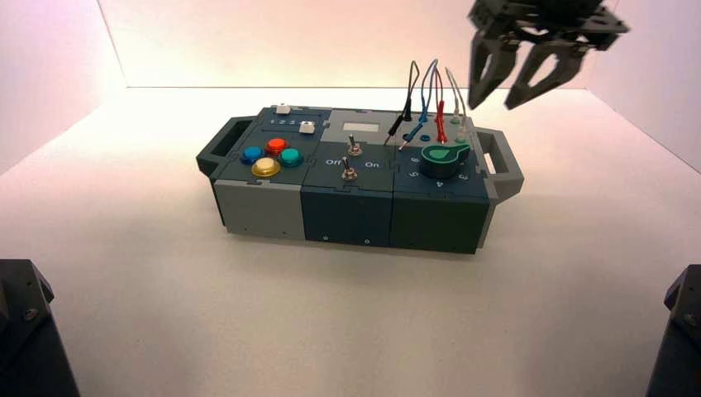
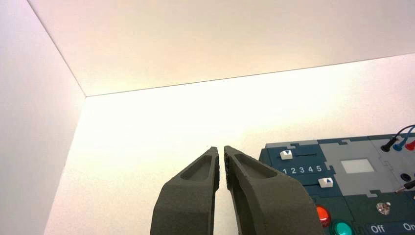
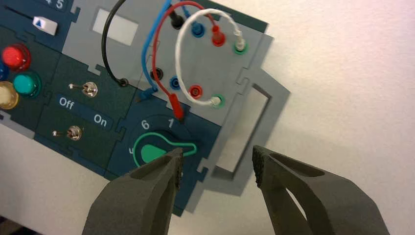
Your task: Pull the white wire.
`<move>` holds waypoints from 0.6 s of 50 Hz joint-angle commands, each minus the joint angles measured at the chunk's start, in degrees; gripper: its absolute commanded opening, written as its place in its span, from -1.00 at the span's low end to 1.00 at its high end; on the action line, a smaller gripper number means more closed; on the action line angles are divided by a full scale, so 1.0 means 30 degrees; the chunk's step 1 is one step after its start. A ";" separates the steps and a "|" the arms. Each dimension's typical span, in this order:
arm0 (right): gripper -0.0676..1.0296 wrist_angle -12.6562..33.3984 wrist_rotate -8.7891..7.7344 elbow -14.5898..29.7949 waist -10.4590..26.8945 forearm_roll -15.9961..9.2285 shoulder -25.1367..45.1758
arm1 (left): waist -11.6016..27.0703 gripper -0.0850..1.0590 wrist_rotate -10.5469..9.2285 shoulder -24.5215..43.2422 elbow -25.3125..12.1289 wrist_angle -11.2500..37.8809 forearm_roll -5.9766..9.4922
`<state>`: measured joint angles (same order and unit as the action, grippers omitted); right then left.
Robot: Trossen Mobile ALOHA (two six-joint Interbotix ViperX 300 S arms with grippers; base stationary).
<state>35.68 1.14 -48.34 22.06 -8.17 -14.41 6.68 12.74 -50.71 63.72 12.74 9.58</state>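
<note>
The white wire [image 3: 176,58] loops between two green sockets at the box's right end, both whitish plugs seated. It also shows in the high view [image 1: 455,89] as the rightmost of the four upright wires. My right gripper [image 1: 493,103] is open and empty, hanging in the air above and just right of the wires. In the right wrist view its gap [image 3: 218,159] lies over the box's right handle [image 3: 244,132], with one finger over the green knob [image 3: 156,152]. My left gripper [image 2: 221,149] is shut and empty, off the box's left end.
Black [image 3: 105,44], blue [image 3: 144,54] and red [image 3: 156,58] wires arch beside the white one. The blue and red wires each have a loose plug lying near the knob. Two toggle switches [image 1: 350,161] and coloured buttons [image 1: 271,155] sit to the left.
</note>
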 commanded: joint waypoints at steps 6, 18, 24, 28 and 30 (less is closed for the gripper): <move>0.32 0.0381 -0.0029 0.1816 0.0586 -0.0059 0.2256 | 0.0059 -0.73 0.0000 0.0029 -0.0703 -0.0117 0.0029; 0.22 0.0469 -0.0029 0.2314 0.0586 -0.0059 0.3457 | 0.0059 -0.73 0.0000 0.0029 -0.0703 -0.0117 0.0029; 0.15 0.0410 -0.0029 0.2578 0.0557 0.0088 0.3721 | 0.0059 -0.73 -0.0029 0.0029 -0.0703 -0.0117 0.0029; 0.09 0.0410 -0.0029 0.2812 0.0586 0.0117 0.3926 | 0.0059 -0.73 -0.0029 0.0029 -0.0703 -0.0146 0.0029; 0.08 0.0410 -0.0029 0.2930 0.0586 0.0117 0.4072 | 0.0059 -0.73 0.0000 0.0029 -0.0703 -0.0146 0.0029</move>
<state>37.18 1.14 -41.57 23.55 -7.82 -2.02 6.68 12.74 -50.80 63.63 12.66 9.58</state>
